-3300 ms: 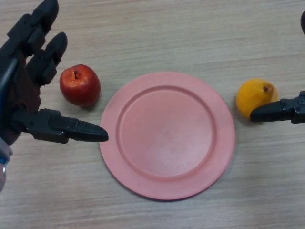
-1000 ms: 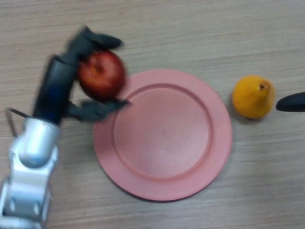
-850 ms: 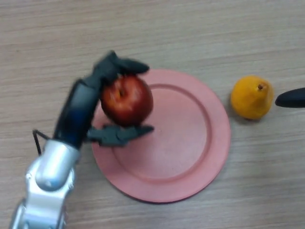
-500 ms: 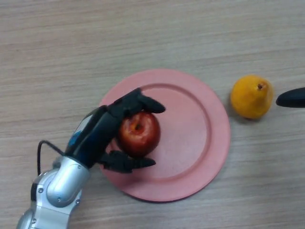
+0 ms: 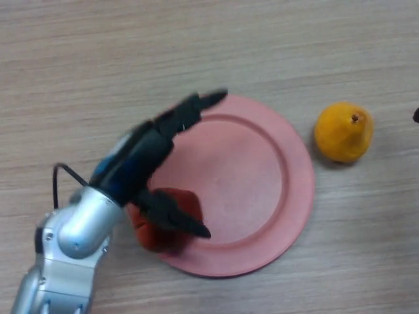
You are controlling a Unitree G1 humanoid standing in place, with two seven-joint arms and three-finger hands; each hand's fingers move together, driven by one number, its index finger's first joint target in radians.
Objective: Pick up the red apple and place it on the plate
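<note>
Head view: the pink plate [image 5: 262, 170] lies in the middle of the wooden table [image 5: 98, 59]. The left hand [image 5: 147, 157] comes in from 7 o'clock and reaches across the plate's 9 o'clock side. Its fingers [image 5: 200, 104] are stretched out straight toward 1 o'clock, and the thumb [image 5: 173, 217] points toward 4 o'clock, so the hand is spread wide and grips nothing.

The red apple [image 5: 163, 219] sits at the plate's 8 o'clock edge, partly under the thumb and the wrist. Only its lower and right parts show. It seems to straddle the rim, part on the plate and part over the table. Whether it rests steadily or is tipping off cannot be told.

An orange-yellow pear [image 5: 342, 131] stands on the table at 3 o'clock from the plate, just beside the rim and apart from it. Of the right hand [image 5: 416, 116] only a dark sliver shows at the picture's right edge, at about 3 o'clock; its fingers cannot be told.

As a judgement, the pick-up and the carry are done, and the release looks made. What is left is doubtful: the apple lies at the very edge, not in the plate's well, so the placing may need a nudge toward the centre before the arm pulls away.
</note>
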